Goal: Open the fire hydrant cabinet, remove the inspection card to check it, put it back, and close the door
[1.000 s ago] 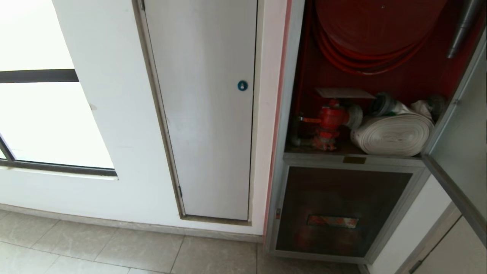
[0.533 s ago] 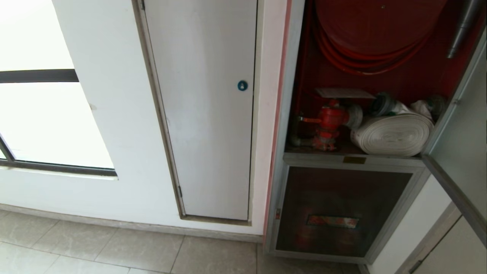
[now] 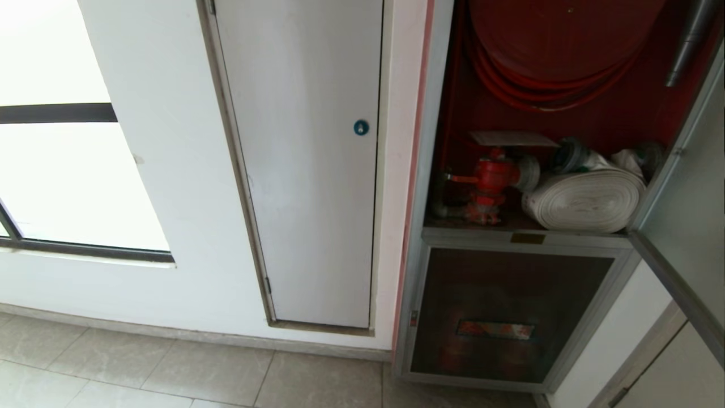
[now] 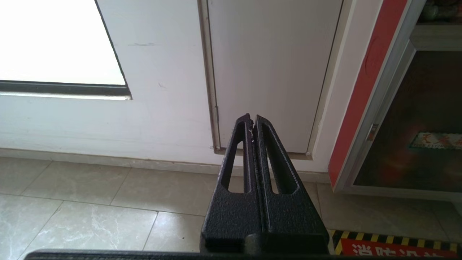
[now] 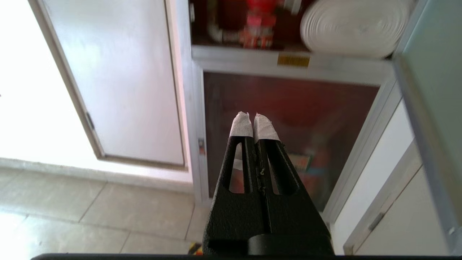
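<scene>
At far left a bright window (image 3: 68, 170) meets the white wall above a tiled floor (image 3: 170, 374). Next comes a plain white panel (image 3: 306, 170), shut flush in its frame. Beside it the fire hydrant cabinet (image 3: 416, 238) stands open; the inspection card (image 3: 512, 138) lies flat atop the red valve (image 3: 490, 178), just beside the rolled hose (image 3: 586, 201). The door (image 3: 688, 226) is swung out at far right, its lower edge jutting forward. The left gripper (image 4: 252, 121) faces the white panel, fingers pressed together; the right gripper (image 5: 252, 119) faces the cabinet's lower glass, also pressed together, empty.
</scene>
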